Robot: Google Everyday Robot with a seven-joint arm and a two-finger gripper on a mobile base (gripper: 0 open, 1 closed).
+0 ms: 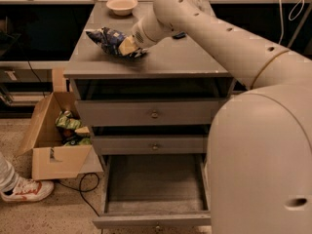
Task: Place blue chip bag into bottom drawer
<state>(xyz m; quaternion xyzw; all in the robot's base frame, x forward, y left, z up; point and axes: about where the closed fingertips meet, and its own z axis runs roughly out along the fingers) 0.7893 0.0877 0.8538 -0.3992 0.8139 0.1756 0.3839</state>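
The blue chip bag (105, 38) is crumpled dark blue foil with light patches, at the left of the grey cabinet top (180, 62). My gripper (127, 46) reaches in from the right and is closing on the bag's right end, with a yellowish finger (126, 45) against the foil. The bag rests on the top. The bottom drawer (151, 221) is pulled fully out below, and its tray shows nothing inside. My arm crosses the right of the view.
A pale bowl (122, 5) stands at the back of the cabinet top. Two upper drawers (154, 114) are closed. An open cardboard box (48, 160) with green snack bags (67, 121) sits on the floor at left, beside a person's shoe (27, 190) and a cable.
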